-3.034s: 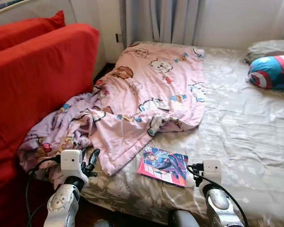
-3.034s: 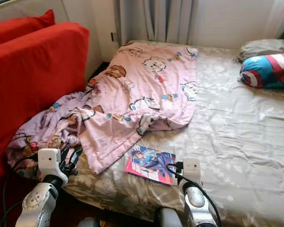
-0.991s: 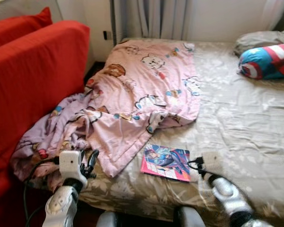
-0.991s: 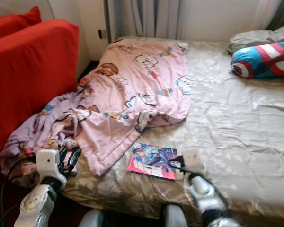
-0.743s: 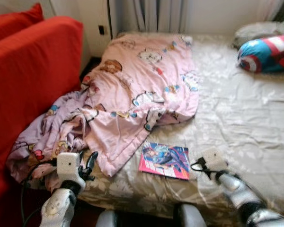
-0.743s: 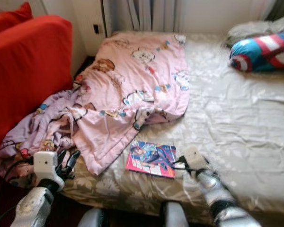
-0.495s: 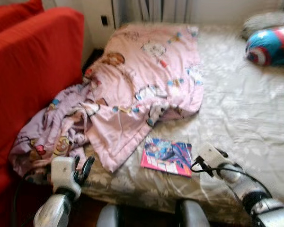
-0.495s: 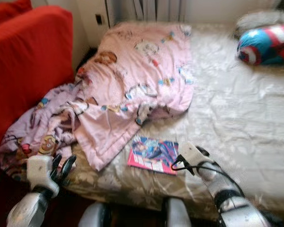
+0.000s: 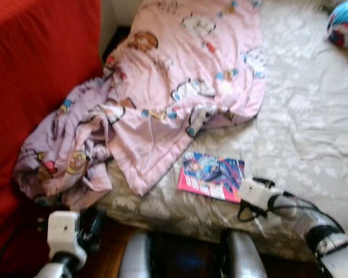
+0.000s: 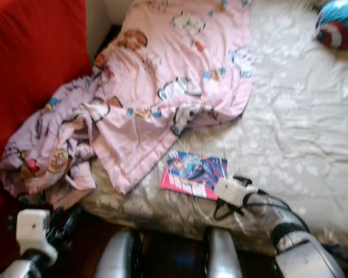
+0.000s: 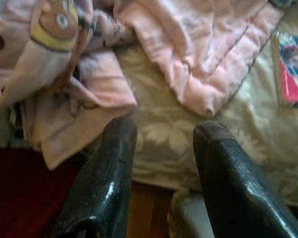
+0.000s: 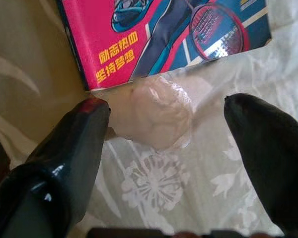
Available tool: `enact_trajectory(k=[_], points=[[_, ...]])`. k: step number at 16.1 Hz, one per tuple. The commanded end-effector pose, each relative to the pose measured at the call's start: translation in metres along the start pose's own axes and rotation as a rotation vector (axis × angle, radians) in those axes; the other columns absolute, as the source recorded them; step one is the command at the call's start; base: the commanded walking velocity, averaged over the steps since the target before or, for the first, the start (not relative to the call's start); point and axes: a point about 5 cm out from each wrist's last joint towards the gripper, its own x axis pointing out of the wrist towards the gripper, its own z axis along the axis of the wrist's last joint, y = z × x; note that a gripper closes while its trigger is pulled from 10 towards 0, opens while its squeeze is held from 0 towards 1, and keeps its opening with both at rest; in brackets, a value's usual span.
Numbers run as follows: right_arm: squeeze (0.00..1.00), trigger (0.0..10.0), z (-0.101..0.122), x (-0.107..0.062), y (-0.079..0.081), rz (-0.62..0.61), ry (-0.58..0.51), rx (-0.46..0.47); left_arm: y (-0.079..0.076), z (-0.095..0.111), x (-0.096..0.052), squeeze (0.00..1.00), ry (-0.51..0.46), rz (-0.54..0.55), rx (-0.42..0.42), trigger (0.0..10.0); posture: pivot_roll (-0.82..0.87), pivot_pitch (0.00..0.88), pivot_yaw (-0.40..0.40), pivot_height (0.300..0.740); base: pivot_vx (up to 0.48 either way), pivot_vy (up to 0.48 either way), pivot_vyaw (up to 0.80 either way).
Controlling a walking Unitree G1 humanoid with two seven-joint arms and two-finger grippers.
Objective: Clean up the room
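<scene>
My right end effector (image 12: 164,134) hangs low over the bed (image 9: 313,116), fingers (image 12: 64,153) spread wide and holding nothing. Between them lies a crumpled bit of clear plastic wrap (image 12: 156,116) on the pale flowered bedcover, touching the near edge of a pink-and-blue comic book (image 9: 211,175) that lies flat just ahead of the fingertips.

My left end effector (image 11: 164,148) is down by the bed's edge — fingers parted, also empty. Ahead of it, the beige cover drops toward dark floor, and beyond its tips a pink cartoon-print blanket (image 9: 180,92) sprawls over the bed, its rumpled end spilling off the side next to the red sofa (image 9: 29,75). The comic book lies off beyond my left end effector's right finger.

Far ahead of my right end effector — well apart — a blue, red and white round cushion (image 9: 345,23) sits on the bed.
</scene>
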Motion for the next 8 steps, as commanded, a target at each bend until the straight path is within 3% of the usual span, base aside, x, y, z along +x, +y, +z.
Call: enact_trajectory(k=[1,8], points=[[0.0,10.0,-0.003,-0.0001,0.0029,0.029,0.023,-0.028,0.004,-0.0001,-0.0079,0.0,0.029,0.008,-0.002,10.0,0.2,0.339,0.083,0.633,0.0,0.0,0.0],[0.0,10.0,-0.0025,0.001,0.0048,0.032,0.039,-0.053,0.0045,0.002,-0.0111,0.0,0.05,0.015,-0.001,10.0,0.21,0.34,0.089,0.633,0.0,0.0,0.0]])
